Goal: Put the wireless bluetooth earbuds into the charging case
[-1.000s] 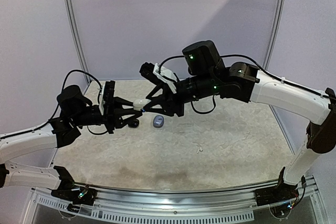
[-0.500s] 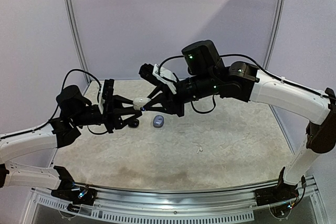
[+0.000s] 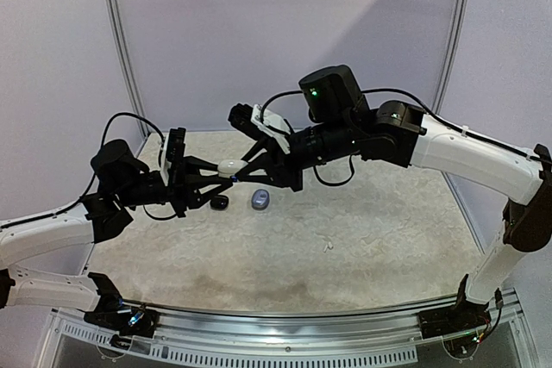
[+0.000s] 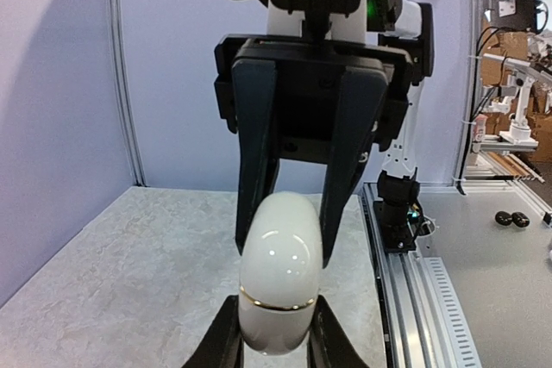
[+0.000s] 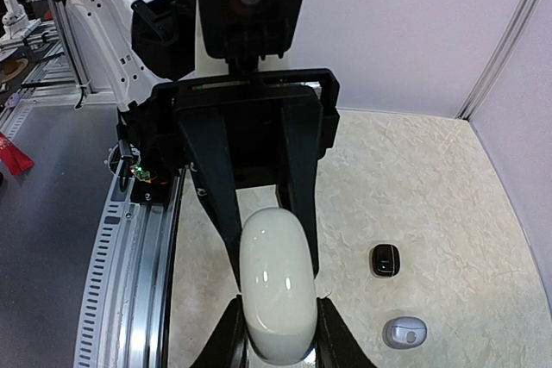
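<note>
left gripper [image 4: 274,344], right gripper [image 5: 280,338], pinching white case [image 4: 278,269]

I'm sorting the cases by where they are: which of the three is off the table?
The white case, gripped in the air between the left gripper and right gripper. The black case and grey case lie on the table.

The left gripper [image 3: 226,171] and the right gripper [image 3: 236,170] meet in the air above the far-left part of the counter [image 3: 388,239]. Both jaws are closed on one white case [image 3: 230,167] from opposite sides, so there is no passage between them. On the counter close under them lie a black case [image 3: 220,202] and a grey case [image 3: 260,199], a little apart. The right and near counter is free for passing, except one tiny pale object [image 3: 328,247].
</note>
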Motion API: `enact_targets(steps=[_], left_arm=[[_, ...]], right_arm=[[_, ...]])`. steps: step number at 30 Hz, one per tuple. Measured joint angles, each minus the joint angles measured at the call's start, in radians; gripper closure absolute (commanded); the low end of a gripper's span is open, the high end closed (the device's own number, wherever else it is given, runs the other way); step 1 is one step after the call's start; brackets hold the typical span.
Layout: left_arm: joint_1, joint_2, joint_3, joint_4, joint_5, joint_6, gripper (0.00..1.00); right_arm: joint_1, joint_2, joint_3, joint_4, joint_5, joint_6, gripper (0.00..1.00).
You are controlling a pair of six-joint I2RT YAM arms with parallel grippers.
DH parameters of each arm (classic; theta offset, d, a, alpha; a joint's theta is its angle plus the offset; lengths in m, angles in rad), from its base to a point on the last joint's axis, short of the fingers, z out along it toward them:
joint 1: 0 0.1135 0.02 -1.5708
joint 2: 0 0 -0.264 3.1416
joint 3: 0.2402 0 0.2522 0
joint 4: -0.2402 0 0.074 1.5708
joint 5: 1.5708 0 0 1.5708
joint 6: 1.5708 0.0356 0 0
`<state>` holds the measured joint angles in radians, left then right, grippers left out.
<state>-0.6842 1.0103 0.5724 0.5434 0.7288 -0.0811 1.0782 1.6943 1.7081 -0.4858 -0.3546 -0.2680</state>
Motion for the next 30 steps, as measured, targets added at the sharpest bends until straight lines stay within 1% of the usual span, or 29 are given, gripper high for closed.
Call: enact_targets(steps=[1,3,5,6,15,20,25,30], left_arm=[[0.0,0.0,0.0,0.0,0.001,0.0,1.0],[0.0,0.0,0.0,0.0,0.002,0.0,1.0],[0.0,0.0,0.0,0.002,0.002,0.003,1.0],[0.0,0.0,0.0,0.003,0.006,0.008,1.0],[0.0,-0.002,0.0,-0.009,0.002,0.146,1.0],[0.002,-0.002,0.0,-0.05,-0.002,0.225,1.0],[-0.002,-0.003,0.0,-0.104,0.026,0.27,1.0],[-0.004,-0.003,0.0,-0.108,0.037,0.272,1.0]], right_arm=[[0.0,0.0,0.0,0.0,0.0,0.0,0.78],[0.0,0.0,0.0,0.0,0.0,0.001,0.61],[0.0,0.001,0.0,0.006,0.003,0.011,0.48],[0.0,0.002,0.0,0.014,0.006,0.015,0.46],[0.006,0.008,0.0,0.043,0.063,0.028,0.46],[0.008,0.009,0.0,0.04,0.072,0.034,0.46],[0.003,0.009,0.014,0.07,0.089,0.054,0.46],[-0.006,0.01,0.021,0.085,0.103,0.069,0.46]])
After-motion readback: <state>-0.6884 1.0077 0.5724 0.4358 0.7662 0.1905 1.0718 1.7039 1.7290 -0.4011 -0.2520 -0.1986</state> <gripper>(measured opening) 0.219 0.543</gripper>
